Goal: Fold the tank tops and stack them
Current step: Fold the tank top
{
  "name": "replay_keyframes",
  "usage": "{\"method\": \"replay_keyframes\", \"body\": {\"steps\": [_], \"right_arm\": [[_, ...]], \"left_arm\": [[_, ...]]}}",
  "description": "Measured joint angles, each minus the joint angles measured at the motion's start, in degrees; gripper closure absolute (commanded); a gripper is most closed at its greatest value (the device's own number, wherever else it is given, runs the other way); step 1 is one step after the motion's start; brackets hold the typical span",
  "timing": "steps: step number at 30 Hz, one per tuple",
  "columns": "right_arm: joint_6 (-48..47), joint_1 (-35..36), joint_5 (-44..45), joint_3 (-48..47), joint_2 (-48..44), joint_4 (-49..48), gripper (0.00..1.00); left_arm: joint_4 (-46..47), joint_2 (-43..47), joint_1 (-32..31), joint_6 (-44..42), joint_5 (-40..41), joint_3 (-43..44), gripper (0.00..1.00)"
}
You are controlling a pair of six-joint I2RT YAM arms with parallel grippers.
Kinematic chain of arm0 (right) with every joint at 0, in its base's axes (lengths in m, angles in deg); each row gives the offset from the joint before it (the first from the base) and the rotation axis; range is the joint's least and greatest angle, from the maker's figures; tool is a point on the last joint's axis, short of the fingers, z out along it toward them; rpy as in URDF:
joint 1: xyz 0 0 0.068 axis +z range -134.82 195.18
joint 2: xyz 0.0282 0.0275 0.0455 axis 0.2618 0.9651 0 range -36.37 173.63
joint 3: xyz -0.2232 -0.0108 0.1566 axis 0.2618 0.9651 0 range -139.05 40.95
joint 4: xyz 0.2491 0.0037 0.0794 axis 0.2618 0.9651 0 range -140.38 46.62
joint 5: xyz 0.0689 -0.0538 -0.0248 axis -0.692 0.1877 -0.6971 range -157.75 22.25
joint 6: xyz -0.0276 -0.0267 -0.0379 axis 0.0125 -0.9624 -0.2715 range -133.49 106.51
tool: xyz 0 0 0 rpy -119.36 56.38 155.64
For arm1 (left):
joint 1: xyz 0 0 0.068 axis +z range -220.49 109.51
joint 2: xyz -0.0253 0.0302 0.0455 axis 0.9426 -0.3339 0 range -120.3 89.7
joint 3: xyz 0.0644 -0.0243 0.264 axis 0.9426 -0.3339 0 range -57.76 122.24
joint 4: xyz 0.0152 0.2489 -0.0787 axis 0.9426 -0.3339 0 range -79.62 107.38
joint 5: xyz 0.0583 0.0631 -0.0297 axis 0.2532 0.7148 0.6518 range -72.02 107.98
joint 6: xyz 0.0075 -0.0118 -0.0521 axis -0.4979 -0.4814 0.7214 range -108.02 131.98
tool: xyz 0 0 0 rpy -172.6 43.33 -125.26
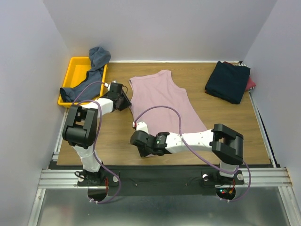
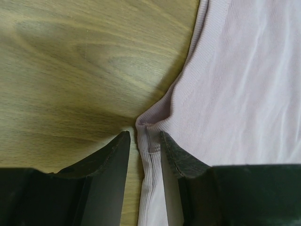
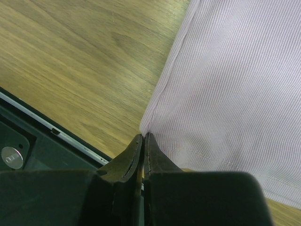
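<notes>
Table (image 1: 225,127) is carrying everything, and the pink tank top (image 1: 162,99) is lying spread flat on its middle. The long axis of that top is running from the straps at the far side to the hem at the near edge, slanting slightly toward the robot's right as it comes nearer. A blue-grey tank top (image 1: 96,61) is hanging over the rim of the yellow tray (image 1: 75,63) at the far left. A folded navy tank top (image 1: 228,80) is sitting at the far right with a red tank top (image 1: 251,84) peeking out just beside it; both are well apart from the arms.

Both arms are working the pink top's left edge. The left gripper (image 2: 141,136) is reaching the upper part of that edge by the armhole. Its jaws are standing apart and straddling a raised fold of the ribbed edge, not yet pinching it. The right gripper (image 3: 143,135) is sitting at the near left hem corner, and its jaws are pressing together, apparently nipping that corner at the very tips.

From both sets of fingers the body of the shirt is lying to the right. A lengthwise fold is therefore looking likely to need this edge carried rightward across the long axis, once the left jaws are closing on their fold.
</notes>
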State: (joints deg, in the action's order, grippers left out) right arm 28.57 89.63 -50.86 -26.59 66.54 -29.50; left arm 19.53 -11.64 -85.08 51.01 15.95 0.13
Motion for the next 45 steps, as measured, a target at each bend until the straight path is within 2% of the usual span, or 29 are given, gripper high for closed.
{"method": "replay_keyframes", "body": {"steps": [5,8,9,11,15,27,38,45], "right_arm": [[0.2,0.0,-0.4,-0.5,1.1,0.1,0.99],[0.2,0.0,-0.9,-1.4,2.6,0.0,0.99],[0.2,0.0,-1.1,-1.6,3.1,0.0,0.99],[0.3,0.0,-1.5,-1.7,3.8,0.0,0.99],[0.4,0.0,-1.9,-1.7,4.2,0.0,1.0],[0.1,0.0,-4.0,-2.0,4.2,-0.6,1.0],[-0.5,0.4,-9.5,-3.7,4.4,-3.2,1.0],[-0.7,0.6,-9.8,-5.8,4.4,-4.7,1.0]], "left_arm": [[0.1,-1.2,-0.3,0.0,0.5,0.0,0.6],[0.2,-1.2,-0.7,0.0,1.2,0.0,0.65],[0.2,-1.2,-0.8,0.0,1.5,0.0,0.74],[0.2,-1.4,-0.9,0.0,2.1,0.0,0.8],[0.3,-1.6,-1.1,0.4,3.0,0.0,1.0],[-1.2,-0.9,-1.2,2.5,8.4,0.1,1.0],[-4.3,7.6,1.1,7.5,13.6,-4.1,1.0],[-5.6,7.6,0.9,7.9,14.1,-2.9,1.0]]}}
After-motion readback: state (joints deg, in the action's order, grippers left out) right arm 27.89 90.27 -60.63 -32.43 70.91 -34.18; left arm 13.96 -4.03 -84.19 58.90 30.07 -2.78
